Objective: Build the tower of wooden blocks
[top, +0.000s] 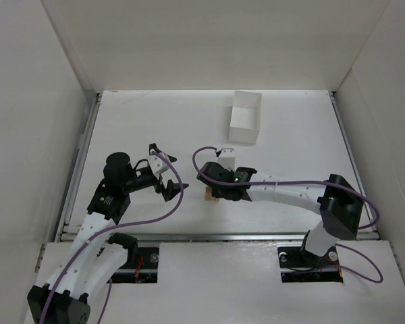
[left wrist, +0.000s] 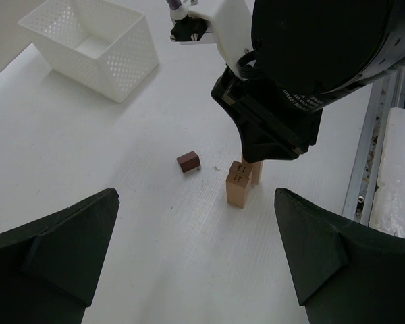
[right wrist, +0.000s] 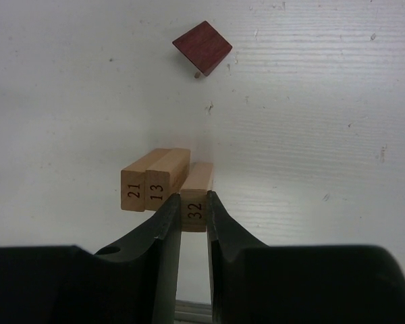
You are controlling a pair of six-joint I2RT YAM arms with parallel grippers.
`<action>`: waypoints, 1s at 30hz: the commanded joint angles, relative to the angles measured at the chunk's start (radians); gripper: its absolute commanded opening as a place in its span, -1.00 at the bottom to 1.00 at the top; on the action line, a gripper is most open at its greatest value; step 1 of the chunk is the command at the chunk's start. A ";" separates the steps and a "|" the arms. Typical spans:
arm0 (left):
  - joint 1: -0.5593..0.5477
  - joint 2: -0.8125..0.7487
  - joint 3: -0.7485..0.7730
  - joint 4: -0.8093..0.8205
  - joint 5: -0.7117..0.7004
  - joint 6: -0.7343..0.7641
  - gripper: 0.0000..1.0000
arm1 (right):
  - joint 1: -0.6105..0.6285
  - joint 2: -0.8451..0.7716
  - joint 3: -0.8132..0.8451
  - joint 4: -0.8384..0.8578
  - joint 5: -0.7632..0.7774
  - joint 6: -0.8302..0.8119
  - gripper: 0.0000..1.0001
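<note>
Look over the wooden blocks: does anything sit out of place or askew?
The dark reddish-brown block lies alone, turned cornerwise, apart from tan blocks 21 and 13 and block 32 in the right gripper.

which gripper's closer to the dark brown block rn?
Right. The right gripper, shut on tan block 32, sits just short of the dark brown block. The left gripper hangs open farther back, the block lying ahead of its fingers.

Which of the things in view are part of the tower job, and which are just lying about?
Job: tan block 32, clamped in the right gripper; tan blocks 21 and 13, side by side next to it; dark reddish-brown block, lying apart.
Lying about: white perforated box, away from the blocks.
</note>
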 commanded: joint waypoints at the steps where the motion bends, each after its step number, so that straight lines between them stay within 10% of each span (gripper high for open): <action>1: -0.003 -0.007 -0.006 0.036 0.015 -0.001 1.00 | 0.007 0.005 0.038 -0.012 0.032 0.010 -1.00; 30: -0.003 -0.007 -0.006 0.027 0.024 0.008 1.00 | 0.007 0.025 0.011 0.011 0.012 0.019 -0.46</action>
